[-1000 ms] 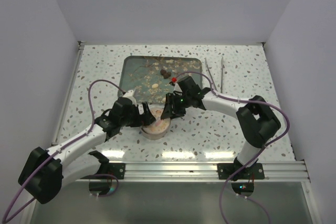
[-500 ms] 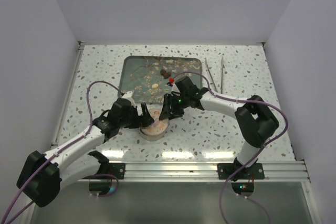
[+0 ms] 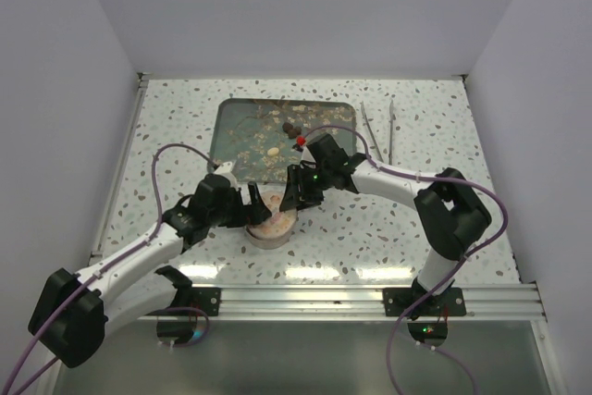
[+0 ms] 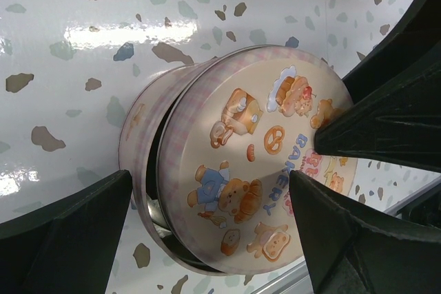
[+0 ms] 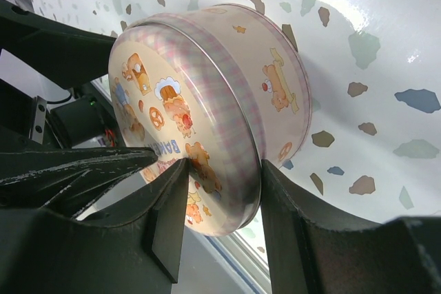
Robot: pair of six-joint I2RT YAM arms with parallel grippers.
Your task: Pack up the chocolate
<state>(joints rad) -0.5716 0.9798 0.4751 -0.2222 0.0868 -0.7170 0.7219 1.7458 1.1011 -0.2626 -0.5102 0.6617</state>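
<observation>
Shifted since the earlier frames: the tin sits slightly further left and nearer on the counter. The right end effector has followed it left, and the left arm has swung a little.

1. Left end effector: fingers spread fully wide, one over the lid, the other beside the tin. It grips nothing, and contact with the wall is not evident.
2. Right end effector: half closed and pinching the rim of the lid, one finger on the printed face, the other on the rim's side.
3. Lid: askew on the tin, with a dark gap showing along one side. Judgement: the tin is neither open nor sealed, and whether the lid is going on or coming off cannot be told.
4. Markings: pastel checked border with cartoon bears, bread, a pretzel and cake. The lettering reads "BAKERY"; a smaller line beside it is cut off by a finger. No brand is readable.
5. Chocolate: small pieces lie scattered on the dark tray just beyond the tin. The tin's contents are hidden. Judgement: packing is unfinished.
6. Far right of the tray: two thin metal tools, untouched.
</observation>
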